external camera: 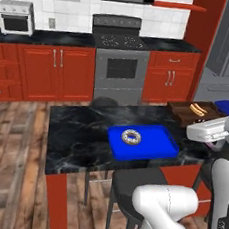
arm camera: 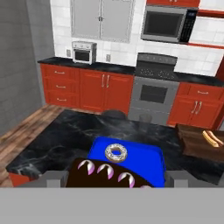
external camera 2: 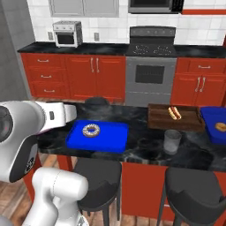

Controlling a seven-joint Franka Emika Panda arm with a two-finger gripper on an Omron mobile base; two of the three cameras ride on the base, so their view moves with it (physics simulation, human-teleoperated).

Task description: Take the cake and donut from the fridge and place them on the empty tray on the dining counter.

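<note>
Blue tray [external camera: 148, 146] sits on the black marbled tabletop [external camera: 79, 132], and the donut [external camera: 131, 136] already lies toward its left end. From my hand view, the chocolate cake [arm camera: 109, 174] with pink-and-white dollops sits between my fingers [arm camera: 111, 177], which stand wide around it, just short of the tray's near rim. To the right rests a brown board [external camera 2: 174, 118] with a hot dog, then a glass [external camera 2: 172, 141]. My worry: releasing too early drops the cake on the rim or tabletop; carrying too far presses it onto the donut.
</note>
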